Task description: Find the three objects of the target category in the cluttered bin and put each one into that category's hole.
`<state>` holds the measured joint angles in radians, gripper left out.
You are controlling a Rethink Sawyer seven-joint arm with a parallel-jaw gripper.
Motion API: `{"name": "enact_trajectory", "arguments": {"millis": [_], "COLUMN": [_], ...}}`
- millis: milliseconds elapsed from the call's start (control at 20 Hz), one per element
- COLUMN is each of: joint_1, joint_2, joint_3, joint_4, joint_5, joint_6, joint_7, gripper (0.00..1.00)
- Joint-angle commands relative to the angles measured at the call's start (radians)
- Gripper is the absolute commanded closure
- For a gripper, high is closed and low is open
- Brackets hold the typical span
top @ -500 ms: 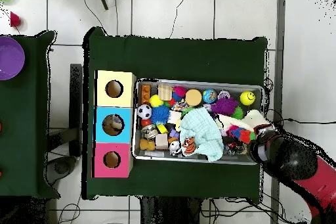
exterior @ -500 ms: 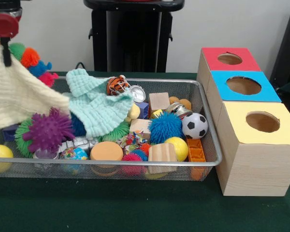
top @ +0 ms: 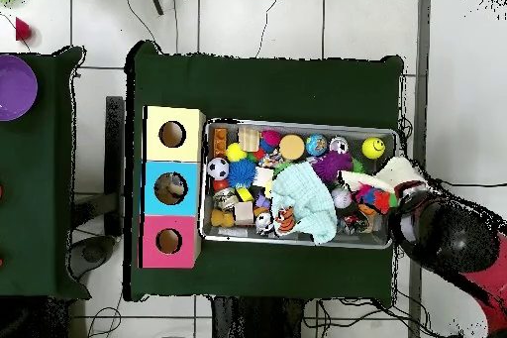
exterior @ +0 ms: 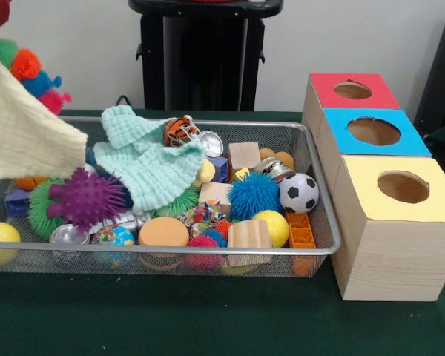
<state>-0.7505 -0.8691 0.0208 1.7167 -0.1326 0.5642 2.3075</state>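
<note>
The gripper is closed: in the overhead view you see the arm's dark end (top: 436, 230) over the right end of the wire mesh bin (top: 297, 243), and in the front view only a red and black part shows at the top left corner, above a cream cloth (exterior: 26, 133) that hangs over the bin's left end. The gripper holds that cloth. Locate the bin (exterior: 322, 222) on the green table (exterior: 208, 319), just beside three wooden boxes set in a row. Each box has one round hole in its top: the yellow-topped box (exterior: 389, 222) stands nearest the front camera, the blue-topped box (exterior: 374, 133) in the middle, the red-topped box (exterior: 352, 90) farthest. Inside the bin, note a mint green cloth (exterior: 144, 159) draped over the middle, a purple spiky toy (exterior: 89, 196) left of it, a blue spiky ball (exterior: 254, 194) touching a soccer ball (exterior: 299, 193), a yellow ball (exterior: 273, 226), an orange disc (exterior: 163, 232), wooden blocks and a yellow smiley ball (exterior: 0, 241) at the left edge.
</note>
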Motion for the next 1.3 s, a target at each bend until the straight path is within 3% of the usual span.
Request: {"name": "enact_trajectory", "arguments": {"millis": [50,300,600,750,1000,1300], "joint_1": [0.058,0.118,0.168,0.170,0.174,0.226], "joint_2": [-0.089,-0.136,-0.160,-0.144,-0.109,-0.104], "joint_3": [-0.003,-0.043,-0.086,-0.086,-0.082,-0.094], "joint_4": [-0.084,-0.079,-0.144,-0.150,-0.098,-0.036], "joint_5": [-0.054,-0.064,-0.068,-0.048,0.015,0.083], "joint_6": [0.273,0.350,0.500,0.502,0.421,0.361], "joint_7": [-0.090,-0.015,0.025,0.041,0.106,0.190], "gripper": [1.00,1.00,1.00,1.00,1.00,1.00]}}
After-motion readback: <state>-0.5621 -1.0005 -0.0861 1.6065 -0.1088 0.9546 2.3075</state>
